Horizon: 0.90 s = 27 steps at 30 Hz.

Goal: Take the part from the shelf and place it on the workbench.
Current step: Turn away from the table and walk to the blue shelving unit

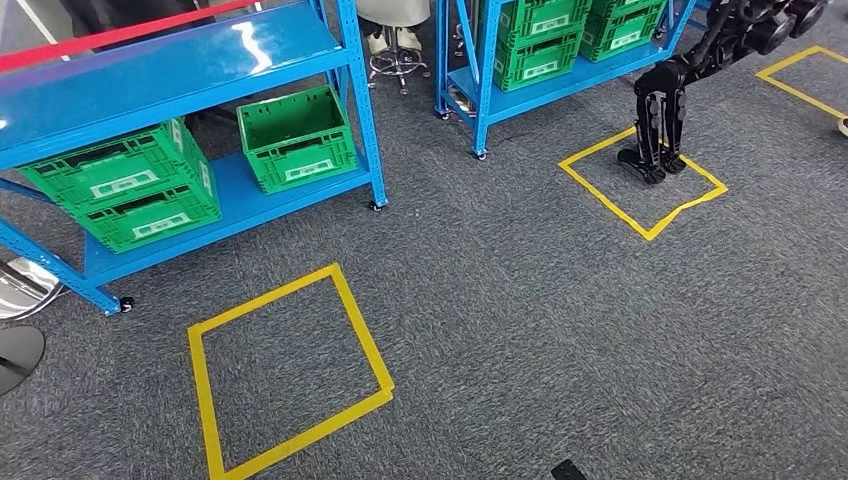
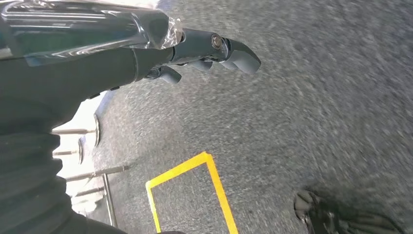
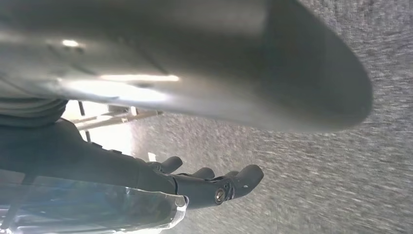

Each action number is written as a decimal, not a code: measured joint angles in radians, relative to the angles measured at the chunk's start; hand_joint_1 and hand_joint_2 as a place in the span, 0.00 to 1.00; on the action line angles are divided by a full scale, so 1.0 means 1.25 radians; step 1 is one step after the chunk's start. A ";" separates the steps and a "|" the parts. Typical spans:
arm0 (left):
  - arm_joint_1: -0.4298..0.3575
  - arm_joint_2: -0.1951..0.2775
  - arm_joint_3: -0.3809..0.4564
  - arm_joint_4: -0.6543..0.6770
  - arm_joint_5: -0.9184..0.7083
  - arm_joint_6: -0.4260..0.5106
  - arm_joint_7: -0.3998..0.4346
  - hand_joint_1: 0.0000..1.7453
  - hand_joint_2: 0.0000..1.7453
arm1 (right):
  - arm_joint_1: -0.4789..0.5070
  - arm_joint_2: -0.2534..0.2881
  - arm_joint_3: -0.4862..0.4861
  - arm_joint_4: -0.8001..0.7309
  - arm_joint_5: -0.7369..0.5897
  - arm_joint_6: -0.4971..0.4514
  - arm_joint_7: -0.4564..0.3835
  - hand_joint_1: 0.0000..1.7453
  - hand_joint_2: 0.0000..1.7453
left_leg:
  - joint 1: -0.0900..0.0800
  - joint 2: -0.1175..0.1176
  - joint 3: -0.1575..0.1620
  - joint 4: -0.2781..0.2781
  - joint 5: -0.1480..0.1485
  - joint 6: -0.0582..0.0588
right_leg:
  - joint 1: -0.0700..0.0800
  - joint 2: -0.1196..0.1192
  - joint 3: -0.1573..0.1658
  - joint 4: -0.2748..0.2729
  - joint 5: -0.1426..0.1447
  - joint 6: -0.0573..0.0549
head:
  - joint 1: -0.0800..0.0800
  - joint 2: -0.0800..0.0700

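Left hand [image 2: 204,53]: dark, smooth fingers [image 2: 242,54] lying loosely extended with rounded grey tips, grasping nothing, hanging over speckled grey carpet [image 2: 316,112]. A clear, crinkled plastic film is wrapping the wrist behind it.

Right hand [image 3: 204,183]: same dark jointed fingers [image 3: 248,174], spread and slack, nothing in them, also hanging over the carpet; a broad, smooth silver-grey curved cover is looming beside it, out of focus.

Landmark: the near blue shelf [image 1: 200,60], glossy painted metal on small castors. On its lower deck two green crates [image 1: 125,190] are sitting stacked, ribbed and slotted plastic with white labels; beside them a third green crate [image 1: 297,137] is standing open-topped and tilted a little. No part is showing inside it from this angle; I cannot tell where the part is lying.

In front of the shelf, a yellow tape square [image 1: 285,375] is lying flat on the carpet. Beyond the shelf's right post, a second blue shelf [image 1: 560,85] is carrying more green crates [image 1: 535,40]. Further right of that, a black legged machine [image 1: 665,120] is standing inside another yellow tape outline [image 1: 640,195].
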 joint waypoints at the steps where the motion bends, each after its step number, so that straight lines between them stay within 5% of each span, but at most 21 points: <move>1: -0.002 0.001 0.000 0.000 0.000 0.000 0.001 0.00 1.00 | 0.001 0.000 0.000 0.000 0.001 0.000 0.000 0.00 0.00 | -0.001 0.029 -0.022 0.044 -0.023 -0.002 | 0.001 -0.011 0.001 -0.001 -0.001 -0.004 | -0.003 0.000; 3: -0.006 0.001 0.000 0.000 0.001 0.000 0.003 0.00 1.00 | 0.005 0.001 0.000 0.000 0.002 0.000 0.001 0.00 0.00 | -0.001 0.062 -0.080 0.154 -0.069 -0.005 | 0.003 -0.033 0.001 -0.001 -0.004 -0.009 | -0.005 0.000; 5: -0.005 0.000 0.000 0.000 0.002 0.000 0.005 0.00 1.00 | 0.006 0.002 0.000 0.000 0.003 0.000 0.002 0.00 0.00 | 0.000 0.069 -0.104 0.195 -0.070 -0.004 | 0.005 -0.055 0.003 0.000 -0.007 -0.010 | -0.006 0.000; 8: -0.006 0.001 0.000 0.000 0.002 0.000 0.006 0.00 1.00 | 0.003 0.004 0.000 0.000 0.003 0.000 0.002 0.00 0.00 | -0.006 0.102 -0.029 0.053 0.001 0.005 | 0.008 -0.083 0.012 0.000 -0.014 -0.005 | -0.006 0.000; 11: -0.009 0.004 0.000 0.000 0.002 0.001 0.006 0.00 1.00 | 0.001 0.006 0.000 0.000 0.004 0.001 0.002 0.00 0.00 | -0.016 0.130 0.014 -0.030 0.021 0.015 | 0.013 -0.106 0.021 -0.003 -0.022 0.005 | -0.004 0.000; 13: -0.007 0.005 0.001 0.000 0.002 0.002 0.007 0.00 1.00 | -0.002 0.007 0.000 0.000 0.004 0.002 0.002 0.00 0.00 | -0.015 0.110 0.015 -0.035 0.024 0.022 | 0.013 -0.116 0.029 -0.007 -0.025 0.014 | -0.003 0.000; 15: -0.006 0.005 0.002 0.000 0.001 0.003 0.008 0.00 1.00 | -0.003 0.008 0.001 0.000 0.003 0.002 0.001 0.00 0.00 | -0.008 0.091 0.019 -0.042 0.029 0.030 | 0.011 -0.086 0.022 0.018 -0.044 0.023 | -0.001 0.000; 17: -0.009 0.003 0.002 0.000 -0.002 0.003 0.008 0.00 1.00 | 0.001 0.008 0.001 0.000 0.003 0.002 0.000 0.00 0.00 | -0.004 0.071 0.021 -0.044 0.031 0.036 | 0.010 -0.039 -0.022 0.110 -0.089 0.027 | 0.003 0.000; 19: -0.009 0.000 0.003 0.000 -0.006 0.003 0.008 0.00 1.00 | 0.006 0.007 0.001 0.000 0.002 0.001 0.000 0.00 0.00 | -0.004 0.047 0.021 -0.043 0.030 0.038 | 0.010 -0.023 -0.077 0.210 -0.121 0.029 | 0.005 0.000; 20: -0.008 -0.001 0.003 0.000 -0.007 0.003 0.008 0.00 1.00 | 0.008 0.007 0.001 0.000 0.001 0.001 0.000 0.00 0.00 | -0.004 0.035 0.022 -0.043 0.030 0.038 | 0.010 -0.021 -0.090 0.225 -0.115 0.029 | 0.006 0.000; 22: -0.007 -0.003 0.005 0.000 -0.008 0.003 0.008 0.00 1.00 | 0.010 0.006 0.000 0.000 0.001 0.001 0.000 0.00 0.00 | -0.003 0.010 0.024 -0.042 0.029 0.036 | 0.008 -0.012 -0.069 0.156 -0.062 0.027 | 0.006 0.000; 24: -0.007 -0.004 0.007 0.000 -0.011 0.003 0.008 0.00 1.00 | 0.009 0.006 0.001 0.000 0.001 0.000 0.001 0.00 0.00 | -0.003 -0.013 0.025 -0.039 0.026 0.030 | 0.005 0.020 -0.025 0.046 -0.010 0.023 | 0.006 0.000; 26: -0.007 -0.005 0.010 0.000 -0.016 0.003 0.009 0.00 1.00 | 0.009 0.006 0.001 0.000 0.001 0.000 0.002 0.00 0.00 | -0.003 -0.030 0.021 -0.036 0.023 0.021 | 0.005 0.037 -0.007 0.002 0.002 0.018 | 0.006 0.000; 27: -0.005 -0.005 0.012 0.000 -0.018 0.003 0.009 0.00 1.00 | 0.008 0.006 0.001 0.000 0.001 0.000 0.003 0.00 0.00 | -0.002 -0.037 0.019 -0.037 0.024 0.015 | 0.007 0.030 -0.005 0.001 0.001 0.014 | 0.006 0.000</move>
